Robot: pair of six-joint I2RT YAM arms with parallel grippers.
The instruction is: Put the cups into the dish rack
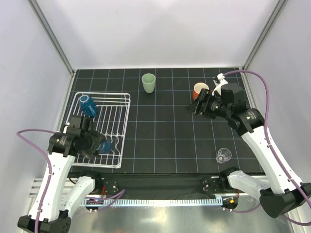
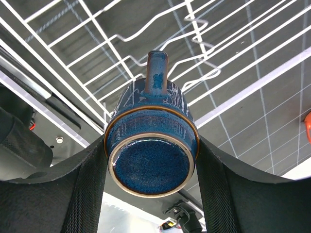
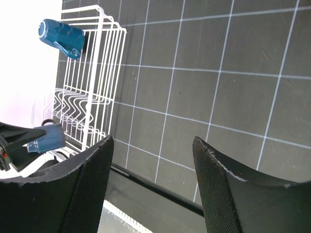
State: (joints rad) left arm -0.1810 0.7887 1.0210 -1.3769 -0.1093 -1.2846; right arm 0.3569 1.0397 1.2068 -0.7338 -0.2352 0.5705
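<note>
**Q:** Which cup is in hand, and where is it?

**A:** The dark blue mug [image 2: 151, 167]. Your left gripper [image 2: 151, 141] is clamped on it, with one pad [image 2: 87, 194] pressed to each side of the body. In the top view it sits over the near right corner of the dish rack [image 1: 112, 94]. Whether it touches the wires cannot be told.

**Q:** How does it lie to the fingers?

**A:** In the left wrist view the speckled, glazed base faces the camera and the mouth points away. Its long axis therefore runs along your fingers' reach. The handle shows at the top of that view, clear of both pads, with the rack's wavy tines behind it. Setting it down mouth-first looks like the remaining step. Mind that the handle may snag a wire.

**Q:** And the other cups?

**A:** A lighter blue mug [image 1: 88, 104] lies tipped in the rack's far left corner. Three are on the black gridded table [image 1: 165, 141]: the green tumbler [image 1: 148, 82] upright at far centre, the orange mug [image 1: 200, 90] at far right, and the clear glass [image 1: 223, 155] at near right.

**Q:** What is the right arm doing?

**A:** Your right gripper [image 3: 153, 141] is spread, with nothing between its fingers. It hangs high above the table, on the near side of the orange mug, so that arm is the nearer one for the mug and the glass.
</note>
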